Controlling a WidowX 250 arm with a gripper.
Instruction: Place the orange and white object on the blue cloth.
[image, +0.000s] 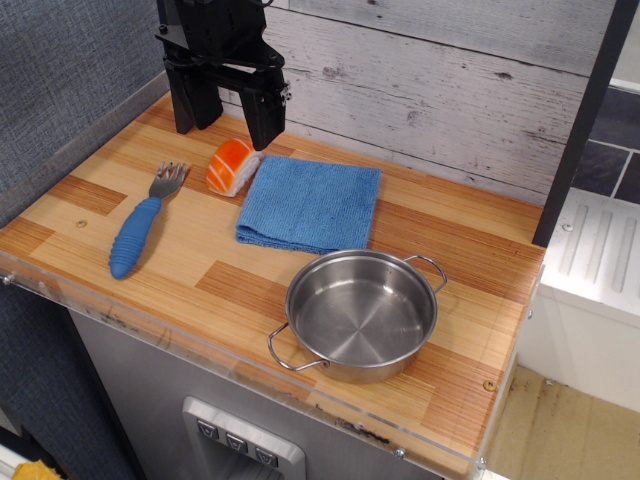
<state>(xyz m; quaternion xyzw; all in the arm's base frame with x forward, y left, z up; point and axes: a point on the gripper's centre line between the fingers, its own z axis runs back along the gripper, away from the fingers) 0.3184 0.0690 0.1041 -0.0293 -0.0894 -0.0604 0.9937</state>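
Note:
The orange and white toy sushi (231, 166) lies on the wooden counter just left of the blue cloth (311, 203), touching or nearly touching its left edge. The cloth lies flat in the middle back of the counter. My gripper (226, 110) is black and hangs at the back left, directly behind and above the sushi. Its two fingers (263, 118) stand well apart, open and holding nothing.
A fork with a ribbed blue handle (142, 225) lies left of the sushi. A steel pot (360, 313) stands in front of the cloth near the front edge. A wood-plank wall (430, 80) runs behind, and a dark post (585, 120) stands at the right.

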